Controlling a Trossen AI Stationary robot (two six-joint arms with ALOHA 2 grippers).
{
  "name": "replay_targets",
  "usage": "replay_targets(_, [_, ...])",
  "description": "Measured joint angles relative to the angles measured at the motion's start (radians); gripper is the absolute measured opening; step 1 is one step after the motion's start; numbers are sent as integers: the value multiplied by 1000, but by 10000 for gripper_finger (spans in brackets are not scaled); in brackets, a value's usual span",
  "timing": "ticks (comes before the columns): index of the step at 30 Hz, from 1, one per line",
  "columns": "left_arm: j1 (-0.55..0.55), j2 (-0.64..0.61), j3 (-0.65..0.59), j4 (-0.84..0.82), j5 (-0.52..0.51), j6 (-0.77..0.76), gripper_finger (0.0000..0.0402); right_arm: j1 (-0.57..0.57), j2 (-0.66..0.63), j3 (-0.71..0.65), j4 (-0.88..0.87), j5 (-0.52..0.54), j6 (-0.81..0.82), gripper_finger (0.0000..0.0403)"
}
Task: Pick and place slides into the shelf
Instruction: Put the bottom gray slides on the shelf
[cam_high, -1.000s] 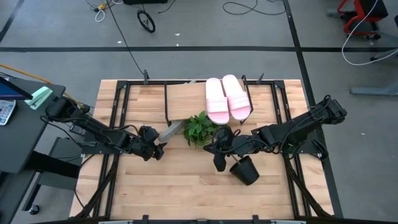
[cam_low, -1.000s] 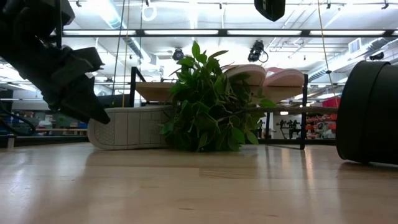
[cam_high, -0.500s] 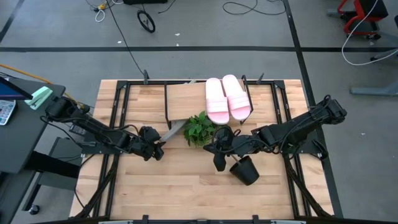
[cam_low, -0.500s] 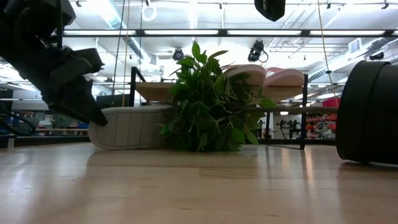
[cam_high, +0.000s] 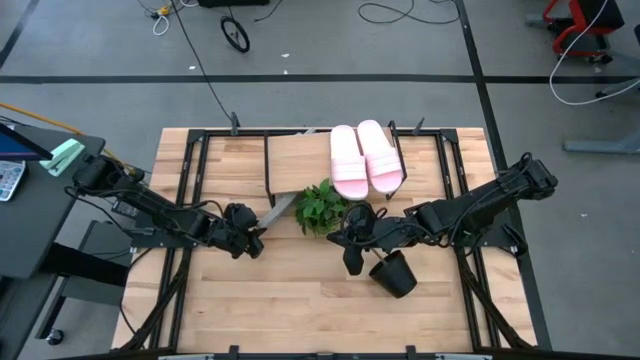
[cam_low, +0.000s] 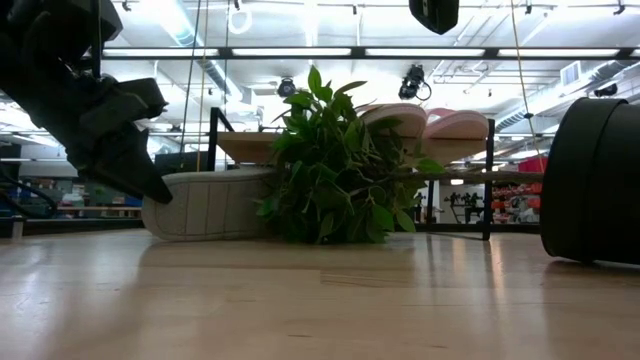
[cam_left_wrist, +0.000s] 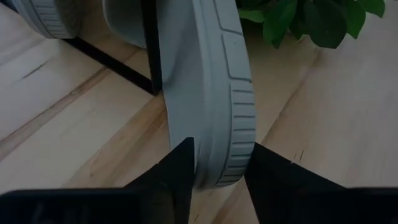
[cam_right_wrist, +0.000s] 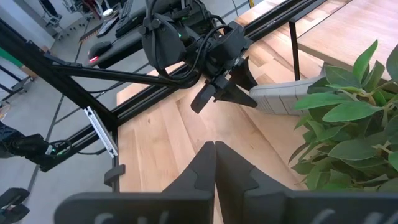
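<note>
Left fingers (cam_left_wrist: 217, 180) have closed since before, now pinching the grey slide (cam_left_wrist: 214, 93); right fingers (cam_right_wrist: 214, 168) stay pressed together.

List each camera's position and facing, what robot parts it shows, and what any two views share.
High view: overhead, looking straight down on the table; both arms, left gripper, right gripper.
Low view: table height, looking level across at the grey slide, plant and shelf; left arm shows at its left edge.
Left wrist view: looks past its own fingers, clamped on the grey slide's edge.
Right wrist view: looks over its shut fingertips toward the left arm.
Shared: grey slide and plant appear in all four.
</note>
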Motion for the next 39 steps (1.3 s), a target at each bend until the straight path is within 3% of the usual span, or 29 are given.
replay_targets(7, [43,0,0,3,9,-1,181,0,0,0,0,7,0,12])
replay_targets(14, [86,0,0,57,4,59,192,0,0,0,0,14,0,12])
replay_targets(19, [103,0,0,62,28,63,164,0,0,0,0,14,0,12])
replay_targets(28, [112,0,0,63,95,64,68,-13,0,0,0,15,0,12])
replay_targets(39, [112,0,0,69,131,127,65,-15,0,0,0,14,0,12])
